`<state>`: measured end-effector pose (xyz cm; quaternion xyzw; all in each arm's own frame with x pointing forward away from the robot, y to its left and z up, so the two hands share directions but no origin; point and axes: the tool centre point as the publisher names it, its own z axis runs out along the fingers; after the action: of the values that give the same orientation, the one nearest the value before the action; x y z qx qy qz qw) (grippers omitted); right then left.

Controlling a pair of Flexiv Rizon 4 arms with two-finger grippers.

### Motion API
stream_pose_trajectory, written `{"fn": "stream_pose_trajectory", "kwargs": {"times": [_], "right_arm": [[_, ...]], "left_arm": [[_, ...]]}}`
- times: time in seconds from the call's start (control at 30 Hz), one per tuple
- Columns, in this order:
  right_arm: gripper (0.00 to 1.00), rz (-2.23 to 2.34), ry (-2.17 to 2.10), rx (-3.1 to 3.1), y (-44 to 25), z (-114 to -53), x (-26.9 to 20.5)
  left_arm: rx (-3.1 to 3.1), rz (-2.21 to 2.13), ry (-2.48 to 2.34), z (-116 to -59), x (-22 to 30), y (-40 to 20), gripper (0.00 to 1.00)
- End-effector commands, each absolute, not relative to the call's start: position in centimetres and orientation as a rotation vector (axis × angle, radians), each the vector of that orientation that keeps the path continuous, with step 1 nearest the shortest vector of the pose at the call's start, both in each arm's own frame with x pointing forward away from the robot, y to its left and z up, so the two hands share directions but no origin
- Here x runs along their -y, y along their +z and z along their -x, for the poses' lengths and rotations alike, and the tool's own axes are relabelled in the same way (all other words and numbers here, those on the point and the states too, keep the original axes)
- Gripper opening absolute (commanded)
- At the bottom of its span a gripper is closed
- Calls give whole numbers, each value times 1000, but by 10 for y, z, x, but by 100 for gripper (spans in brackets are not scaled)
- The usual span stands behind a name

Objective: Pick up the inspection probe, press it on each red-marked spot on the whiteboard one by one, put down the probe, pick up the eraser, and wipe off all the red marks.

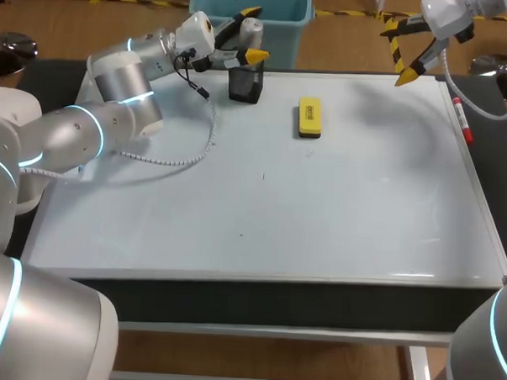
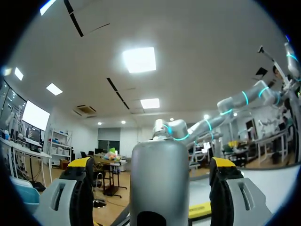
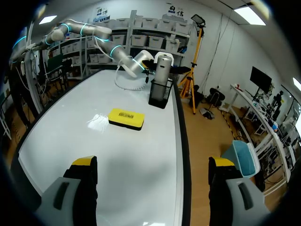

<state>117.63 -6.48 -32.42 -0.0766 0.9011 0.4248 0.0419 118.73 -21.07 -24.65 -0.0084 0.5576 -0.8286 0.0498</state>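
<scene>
My left gripper [image 1: 255, 33] sat open around the top of the grey metal cylinder probe [image 2: 160, 179]. The probe stood upright in the black mesh holder [image 1: 245, 84] at the far edge of the whiteboard [image 1: 320, 210], so my left arm was clearly the nearer one. The left wrist cam showed gaps between the probe and both fingers, which the head view couldn't settle. The flat yellow eraser [image 1: 310, 117] lay near the holder, to its right. My right gripper [image 1: 397, 53] hung wide open and empty over the far right corner.

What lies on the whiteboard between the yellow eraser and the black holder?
Nothing: the head view shows only bare whiteboard between the eraser and the holder.
</scene>
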Motion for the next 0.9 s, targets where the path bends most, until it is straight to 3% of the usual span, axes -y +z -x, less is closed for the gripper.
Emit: {"fn": "stream_pose_trajectory", "kwargs": {"times": [0.03,0.9], "right_arm": [[100,238,1295,-2763,-323,-1177,65],[100,238,1295,-2763,-323,-1177,65]], "left_arm": [[-1802,-292,-2599,-1191,205,-243,100],[-1925,85,-2135,-1159,110,-239,100]]}}
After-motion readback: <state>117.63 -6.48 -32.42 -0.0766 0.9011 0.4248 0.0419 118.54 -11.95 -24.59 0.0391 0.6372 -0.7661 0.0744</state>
